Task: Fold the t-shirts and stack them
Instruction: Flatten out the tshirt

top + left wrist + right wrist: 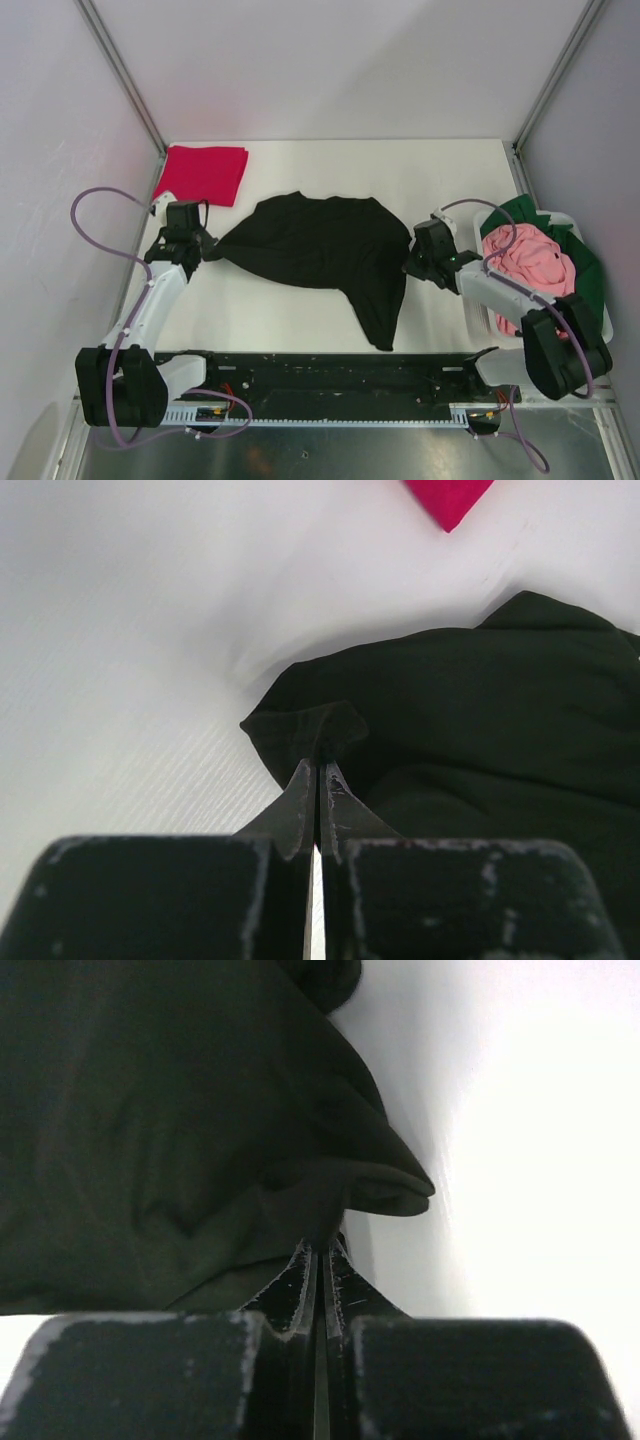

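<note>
Top view. Found left claw [208,250] closed tight on the left tip of the black t-shirt [320,250]. Found right claw [408,268] likewise clamped on that shirt's right edge. Noted black t-shirt spread on the worktop [400,170] between the two claws, one tail trailing toward the near edge, closer to the right claw. Logged crimson t-shirt [202,173] folded flat beyond the left claw, near the far left corner, apart from the black one. Logged white basket [481,318] behind the right claw on its outer side, holding the pink t-shirt [530,262] bunched on top of the dark green t-shirt [528,212].

Left wrist view. Saw jaws pressed together, a small peaked fold of black cloth nipped at the tips. Saw the rest of the black t-shirt lying ahead and to the right of the claw, worktop to the left. Caught a corner of the crimson t-shirt far ahead, at the top edge.

Right wrist view. Saw jaws shut to a hairline, a rolled lip of black cloth gripped at the tips. Saw black t-shirt filling the field ahead and left of the claw, bright worktop to the right.
</note>
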